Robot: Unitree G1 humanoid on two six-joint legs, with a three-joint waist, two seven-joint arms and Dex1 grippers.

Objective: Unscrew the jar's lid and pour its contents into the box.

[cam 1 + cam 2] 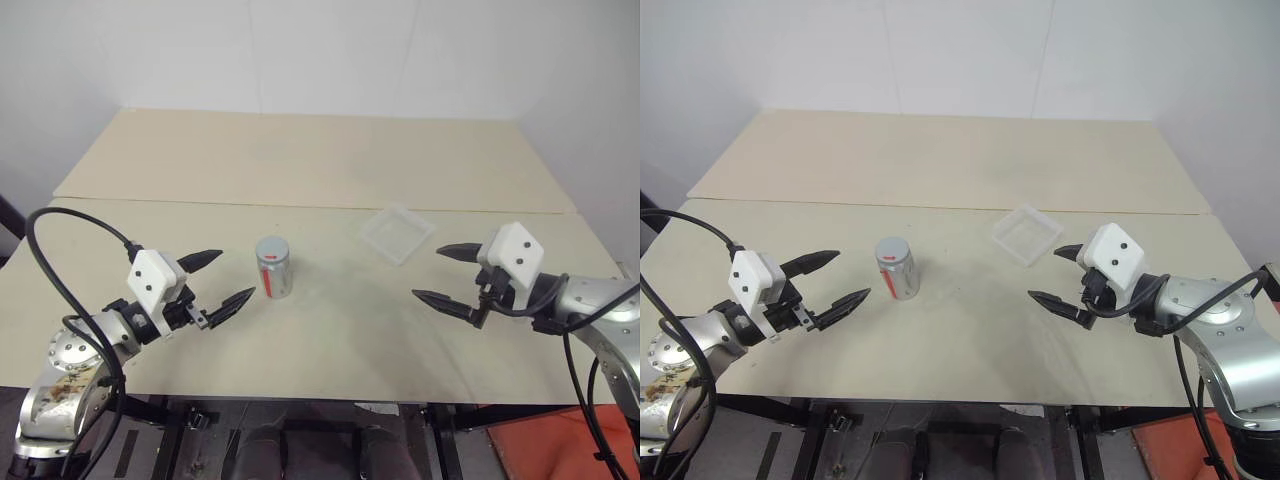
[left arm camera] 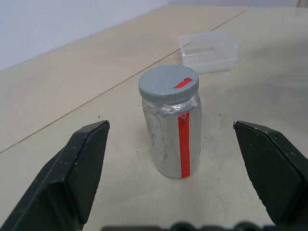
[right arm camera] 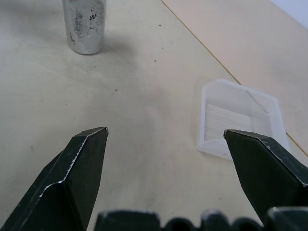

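— Looking at the near side first: which claw is closer to the jar [image 1: 273,267]?

— The left gripper [image 1: 216,279]. Its two black fingers are spread wide apart and hold nothing. The jar stands just past its tips, a little toward the middle of the table [image 1: 330,340], and they do not touch.

— Is the jar lying down?

— No, it stands straight up, with the lid [image 2: 168,83] on top. So I think the left claw should slide in from the side and grab the body.

— And the other claw?

— The right gripper [image 1: 447,275] is spread wide too, and empty. It is well apart from the jar, across the table. I think it would take the lid.

— Where is the box [image 1: 397,233]?

— Farther back, near the right claw, lying flat. I can't see what is in the jar.
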